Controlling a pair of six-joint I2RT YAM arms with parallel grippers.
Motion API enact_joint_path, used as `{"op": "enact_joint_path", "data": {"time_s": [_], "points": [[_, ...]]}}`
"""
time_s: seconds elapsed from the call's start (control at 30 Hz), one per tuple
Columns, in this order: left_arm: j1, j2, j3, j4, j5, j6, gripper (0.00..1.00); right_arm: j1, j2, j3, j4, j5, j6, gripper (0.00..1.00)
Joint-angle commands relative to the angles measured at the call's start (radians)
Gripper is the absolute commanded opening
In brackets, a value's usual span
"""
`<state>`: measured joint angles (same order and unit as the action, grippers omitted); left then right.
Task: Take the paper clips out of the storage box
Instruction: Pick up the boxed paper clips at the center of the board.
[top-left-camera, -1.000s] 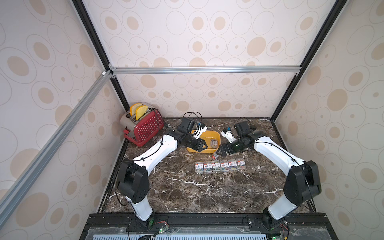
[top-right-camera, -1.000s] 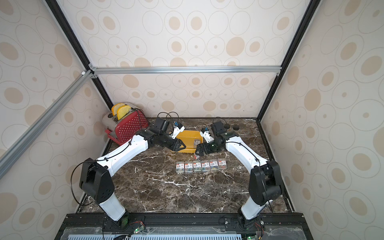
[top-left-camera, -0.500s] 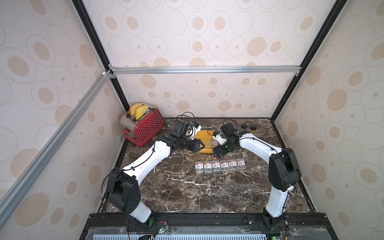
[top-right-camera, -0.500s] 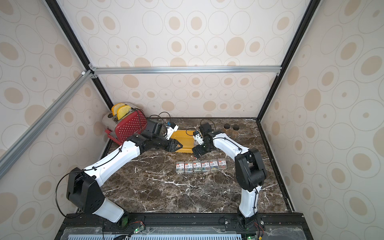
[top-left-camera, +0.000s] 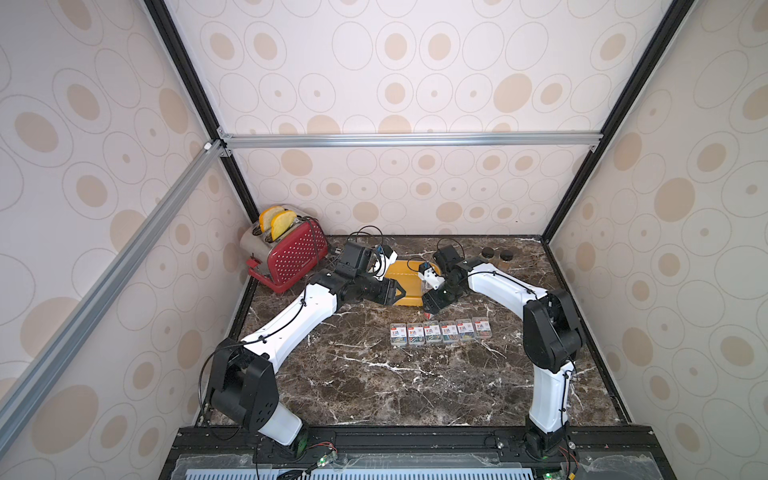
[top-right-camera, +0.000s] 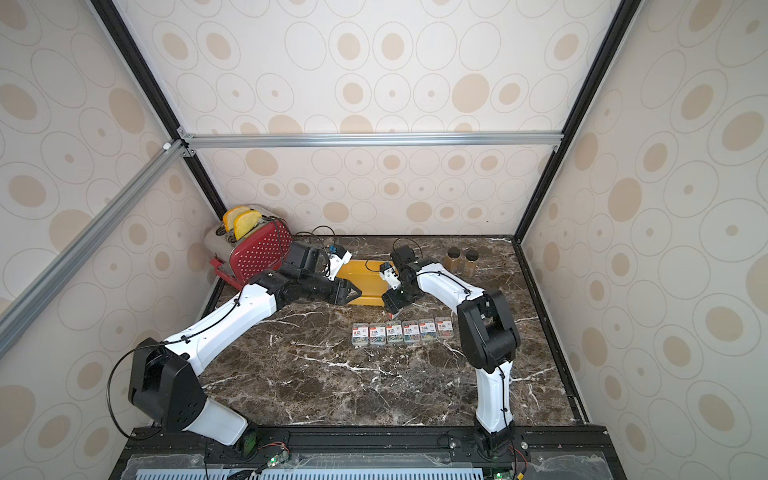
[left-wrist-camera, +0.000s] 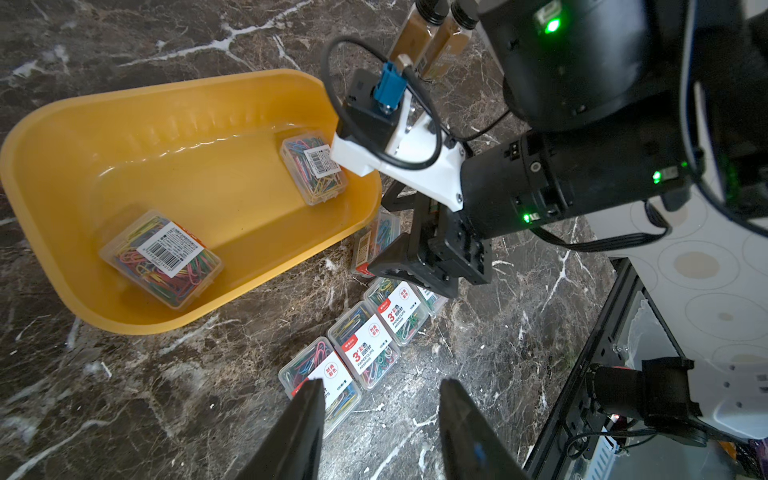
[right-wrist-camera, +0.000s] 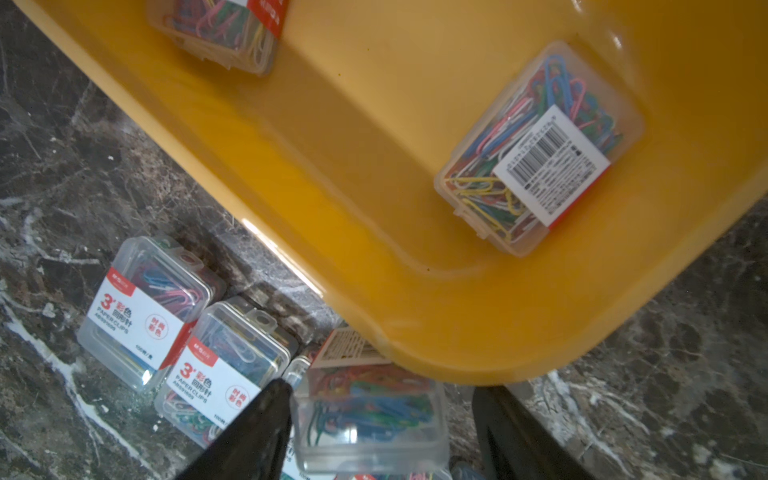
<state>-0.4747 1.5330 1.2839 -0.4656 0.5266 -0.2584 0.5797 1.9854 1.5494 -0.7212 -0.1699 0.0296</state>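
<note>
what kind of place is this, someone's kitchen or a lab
Probably a robot test cell dressed like a home, not a real kitchen: two arms are mounted at the edge of a marble-look table, a metal frame holds wallpapered panels around it, and a toaster stands in a corner.

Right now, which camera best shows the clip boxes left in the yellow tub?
Left wrist: both clip boxes show clearly in the tub. Right wrist crops one; in both top views arms hide them.
</note>
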Motion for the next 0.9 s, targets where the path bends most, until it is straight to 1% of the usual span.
{"op": "enact_joint_path", "data": {"time_s": [0.0,0.07,0.13,0.27,0.3,0.33,0.4,0.47,0.57,0.67,0.77,0.83,0.87], "points": [[0.008,-0.022,0.0,0.01,0.018,-0.005,0.48,0.007,0.026,0.022,-0.038,-0.007,0.006,0.71],[0.01,-0.021,-0.002,0.011,0.019,-0.005,0.48,0.008,0.027,0.024,-0.043,-0.007,0.005,0.69],[0.011,-0.022,-0.004,0.014,0.02,-0.005,0.49,0.007,0.026,0.023,-0.041,-0.009,0.006,0.64],[0.012,-0.026,-0.007,0.016,0.018,-0.002,0.53,0.007,0.034,0.037,-0.046,-0.027,0.014,0.48],[0.013,-0.029,-0.008,0.015,0.016,0.001,0.53,0.008,0.036,0.04,-0.05,-0.028,0.016,0.39],[0.014,-0.034,-0.011,0.017,0.011,0.001,0.54,0.007,0.038,0.046,-0.056,-0.029,0.019,0.34],[0.019,-0.05,-0.023,0.026,0.006,0.001,0.56,0.007,0.036,0.054,-0.066,-0.036,0.02,0.31],[0.025,-0.065,-0.031,0.032,0.005,-0.001,0.57,0.008,0.031,0.064,-0.082,-0.037,0.026,0.23],[0.04,-0.102,-0.043,0.045,0.004,-0.015,0.59,0.0,-0.002,0.091,-0.118,-0.052,0.057,0.22],[0.068,-0.151,-0.054,0.067,0.008,-0.061,0.6,-0.031,-0.09,0.101,-0.117,-0.111,0.123,0.2],[0.105,-0.206,-0.075,0.113,0.028,-0.144,0.6,-0.075,-0.195,0.092,-0.066,-0.219,0.234,0.2],[0.115,-0.241,-0.095,0.159,0.046,-0.201,0.6,-0.107,-0.251,0.068,-0.008,-0.324,0.338,0.2],[0.115,-0.253,-0.109,0.192,0.057,-0.235,0.6,-0.126,-0.281,0.037,0.056,-0.399,0.415,0.2]]}}
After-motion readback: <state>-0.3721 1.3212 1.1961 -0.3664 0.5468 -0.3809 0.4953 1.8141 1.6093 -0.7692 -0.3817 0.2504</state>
